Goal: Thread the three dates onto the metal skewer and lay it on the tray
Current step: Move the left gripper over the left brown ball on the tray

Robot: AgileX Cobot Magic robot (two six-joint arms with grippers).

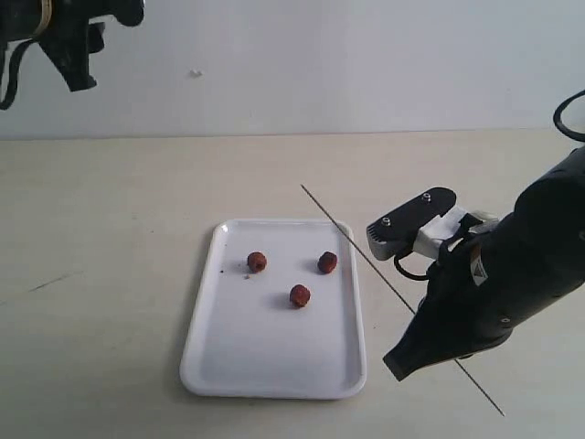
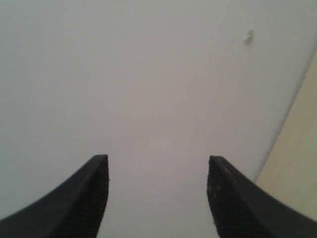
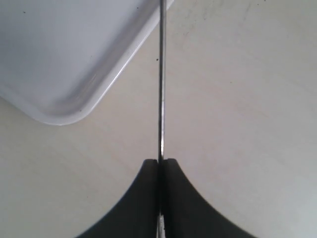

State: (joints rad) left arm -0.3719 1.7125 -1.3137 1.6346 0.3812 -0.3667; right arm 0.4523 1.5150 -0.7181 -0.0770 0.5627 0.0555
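Right wrist view: what's the right gripper [image 3: 159, 161] doing?
— Clamped on the metal skewer [image 3: 161, 89]; its tip runs out of frame over the tray [image 3: 64, 116] rim.
— Left gripper [image 2: 157, 157]?
— Spread wide, empty. Three dates [image 1: 257, 262] [image 1: 327, 262] [image 1: 300, 295] lie loose on the tray.

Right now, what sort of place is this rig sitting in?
Probably a lab test bench, not a kitchen: a bare beige tabletop, a blank white wall, and a staged white tray with three dates beside a metal skewer.
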